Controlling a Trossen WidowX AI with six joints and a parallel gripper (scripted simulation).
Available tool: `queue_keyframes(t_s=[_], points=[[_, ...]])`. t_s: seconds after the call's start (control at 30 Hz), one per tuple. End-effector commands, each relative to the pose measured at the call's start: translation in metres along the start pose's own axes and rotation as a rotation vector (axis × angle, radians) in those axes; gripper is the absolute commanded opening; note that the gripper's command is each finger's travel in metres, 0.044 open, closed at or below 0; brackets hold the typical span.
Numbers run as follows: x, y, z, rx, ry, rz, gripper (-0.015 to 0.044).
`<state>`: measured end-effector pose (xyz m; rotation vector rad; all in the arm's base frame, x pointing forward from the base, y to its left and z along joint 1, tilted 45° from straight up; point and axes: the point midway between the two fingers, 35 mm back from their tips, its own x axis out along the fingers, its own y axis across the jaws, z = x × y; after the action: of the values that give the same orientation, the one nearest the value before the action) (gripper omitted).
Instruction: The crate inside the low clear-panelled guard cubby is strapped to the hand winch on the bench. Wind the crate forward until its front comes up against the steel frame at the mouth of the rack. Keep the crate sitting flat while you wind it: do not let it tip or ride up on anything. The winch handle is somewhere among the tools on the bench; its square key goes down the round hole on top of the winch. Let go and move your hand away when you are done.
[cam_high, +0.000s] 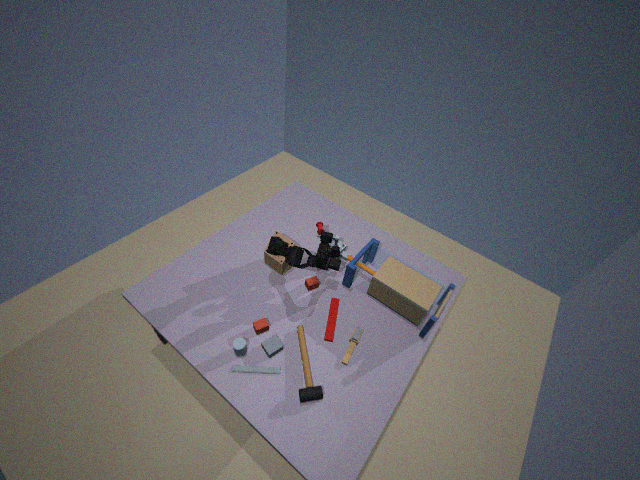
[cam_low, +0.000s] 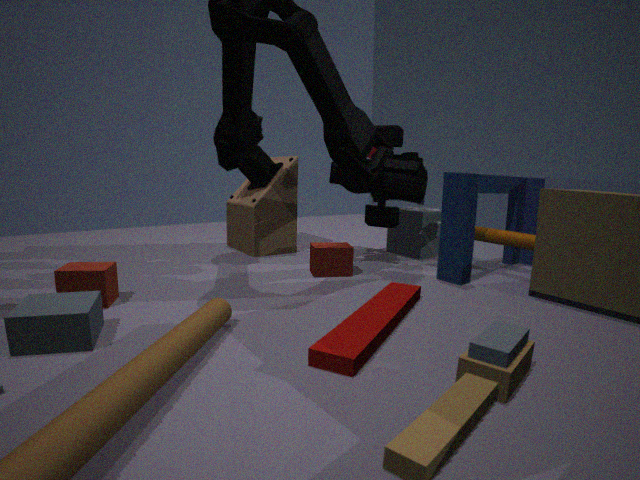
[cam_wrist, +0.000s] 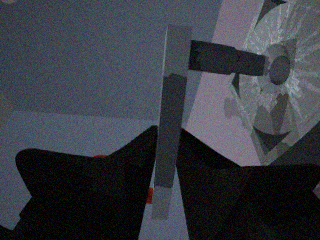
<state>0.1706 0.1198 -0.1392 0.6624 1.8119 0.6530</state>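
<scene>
My gripper is shut on the grey bar of the winch handle. The handle's dark key points right in the wrist view, its tip just short of the round hole of the winch; it is not in the hole. A red knob shows beyond the hand. The tan crate sits flat. An orange strap runs from it through the blue frame. A gap shows between crate and frame. Clear panels are not distinguishable.
A second blue frame stands at the crate's far end. A red bar, a brush, a mallet, a red block and several small items lie on the bench.
</scene>
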Motion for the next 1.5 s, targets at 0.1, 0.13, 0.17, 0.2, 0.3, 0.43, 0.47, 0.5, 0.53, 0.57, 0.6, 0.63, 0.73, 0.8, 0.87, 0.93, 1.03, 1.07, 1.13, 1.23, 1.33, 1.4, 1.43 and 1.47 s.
queue_keyframes(t_s=[0.1,0.13,0.17,0.2,0.3,0.43,0.47,0.5,0.53,0.57,0.6,0.63,0.73,0.8,0.87,0.93,1.03,1.07,1.13,1.23,1.33,1.4,1.43,1.47], points=[[-0.005,-0.001,0.0,-0.006,-0.001,0.004,0.0],[-0.005,-0.001,0.0,-0.006,-0.001,0.004,0.0],[-0.006,-0.002,-0.001,-0.006,-0.001,0.004,0.0],[-0.006,-0.002,-0.001,-0.006,0.0,0.004,0.0],[-0.007,-0.003,-0.001,-0.006,0.001,0.004,0.0],[-0.006,-0.005,0.0,-0.006,0.002,0.004,0.0],[-0.006,-0.005,0.0,-0.006,0.002,0.004,0.0],[-0.006,-0.005,0.0,-0.006,0.002,0.004,0.0],[-0.006,-0.005,0.0,-0.006,0.002,0.004,0.0],[-0.006,-0.006,0.0,-0.006,0.002,0.004,0.0],[-0.006,-0.006,0.0,-0.006,0.002,0.004,0.0],[-0.006,-0.006,0.0,-0.006,0.002,0.004,0.0],[-0.006,-0.007,0.0,-0.006,0.001,0.004,0.0],[-0.005,-0.008,0.0,-0.006,0.002,0.004,0.0],[-0.005,-0.008,0.0,-0.006,0.002,0.004,0.0],[-0.005,-0.009,0.0,-0.006,0.002,0.004,0.0],[-0.005,-0.01,0.0,-0.006,0.003,0.004,0.0],[-0.005,-0.01,0.0,-0.006,0.003,0.004,0.0],[-0.005,-0.011,0.0,-0.006,0.003,0.004,0.0],[-0.005,-0.012,0.0,-0.006,0.003,0.004,0.0],[-0.004,-0.013,0.0,-0.006,0.003,0.004,0.0],[-0.004,-0.013,0.0,-0.006,0.004,0.004,0.0],[-0.004,-0.013,0.0,-0.006,0.004,0.004,0.0],[-0.004,-0.013,0.0,-0.006,0.004,0.004,0.0]])
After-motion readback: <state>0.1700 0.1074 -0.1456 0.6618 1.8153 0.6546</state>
